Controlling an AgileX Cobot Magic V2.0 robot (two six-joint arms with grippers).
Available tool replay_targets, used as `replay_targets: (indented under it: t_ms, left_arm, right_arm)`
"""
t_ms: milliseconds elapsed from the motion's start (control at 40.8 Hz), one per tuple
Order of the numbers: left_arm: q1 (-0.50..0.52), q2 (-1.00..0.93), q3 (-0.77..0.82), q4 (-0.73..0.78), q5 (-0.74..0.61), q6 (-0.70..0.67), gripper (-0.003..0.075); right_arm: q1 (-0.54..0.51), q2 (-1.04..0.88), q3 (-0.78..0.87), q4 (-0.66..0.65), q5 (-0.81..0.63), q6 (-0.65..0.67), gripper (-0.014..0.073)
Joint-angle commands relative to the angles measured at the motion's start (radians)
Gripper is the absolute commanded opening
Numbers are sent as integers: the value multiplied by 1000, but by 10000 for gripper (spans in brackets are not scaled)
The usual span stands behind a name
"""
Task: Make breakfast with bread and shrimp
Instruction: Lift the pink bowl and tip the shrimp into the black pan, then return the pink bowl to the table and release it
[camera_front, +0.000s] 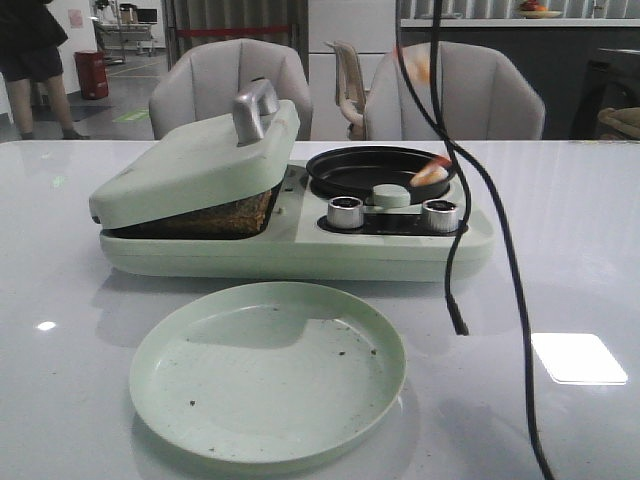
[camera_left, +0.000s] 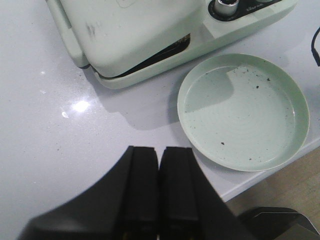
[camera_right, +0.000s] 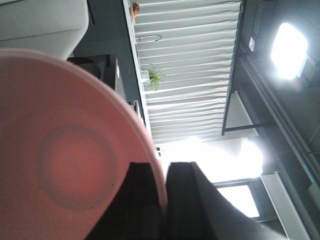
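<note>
A pale green breakfast-maker appliance (camera_front: 300, 215) stands on the white table (camera_front: 80, 300), its hinged lid (camera_front: 195, 160) propped partly open on a browned slab, probably the toasted bread (camera_front: 225, 212), lying flat with its long axis across the appliance. Into the round black frying pan (camera_front: 380, 170) a pinkish-white piece, probably shrimp (camera_front: 430, 174), is falling near the right silver knob (camera_front: 440, 214); its heading cannot be told. The empty mint-green round plate (camera_front: 268, 372) waits in front. The left gripper (camera_left: 159, 165) hovers over the table near this plate, its jaws pressed together on nothing. The right gripper (camera_right: 164, 185) is clenched on the rim of a pink round plate (camera_right: 65, 155), tilted steeply. Risks: the edge-gripped plate may slip; the hanging black cable (camera_front: 470, 200) may snag a moving arm.
</note>
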Motion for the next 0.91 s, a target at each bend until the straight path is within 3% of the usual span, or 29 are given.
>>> replay_targets:
  t_ms: [0, 245, 515, 662, 883]
  left_arm:
    - [-8, -7, -26, -11, -66, -12, 101]
    - [-8, -7, -26, -11, -69, -12, 101]
    - [-8, -7, -26, -10, -70, -12, 101]
    - [-8, -7, -26, -8, -70, -12, 101]
    - [-8, -7, -26, -8, -73, -12, 101]
  right_arm:
    - [-4, -74, -36, -83, -3, 4, 44]
    - [-4, -74, -36, 5, -5, 51, 44]
    - [-46, -136, -33, 478, 146, 8, 44]
    - [-183, -204, -2, 804, 218, -2, 44]
    - [-437, -323, 213, 1234, 157, -88, 44]
